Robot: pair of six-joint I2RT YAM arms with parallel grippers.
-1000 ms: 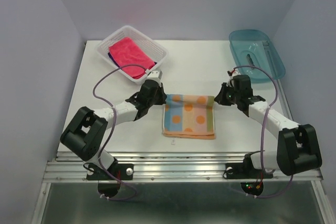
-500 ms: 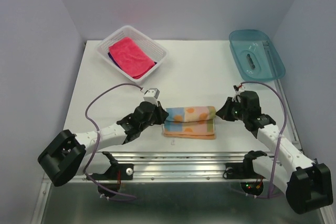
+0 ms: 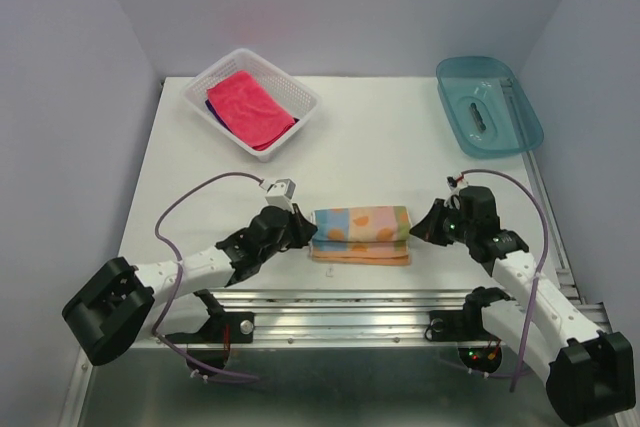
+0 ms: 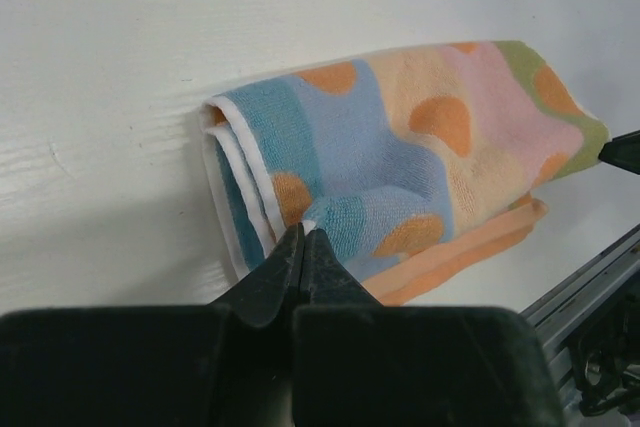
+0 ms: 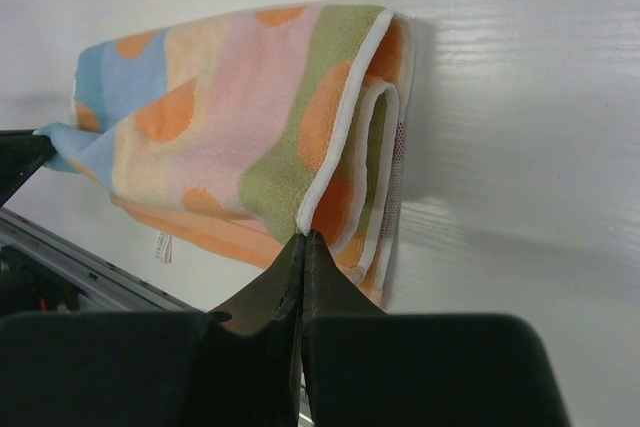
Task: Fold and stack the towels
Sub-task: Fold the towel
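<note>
Top view: the orange spotted towel [image 3: 360, 232] lies folded near the front edge of the table [image 3: 380, 147]. It sits between the left gripper [image 3: 310, 235] and the right gripper [image 3: 415, 228], one at each end. Far left, the pink-red towel [image 3: 250, 107] fills the white basket [image 3: 303, 97] and hides all but a sliver of the dark purple towel [image 3: 211, 107].

Left wrist view: the jaws are pressed together, pinching the spotted towel's blue corner. The frame's right edge cuts off the other gripper, at the towel's far end.

Right wrist view: the jaws pinch the white hem of the upper layer. A small tag [image 5: 160, 245] hangs from the lower layer, its print too small to read.
</note>
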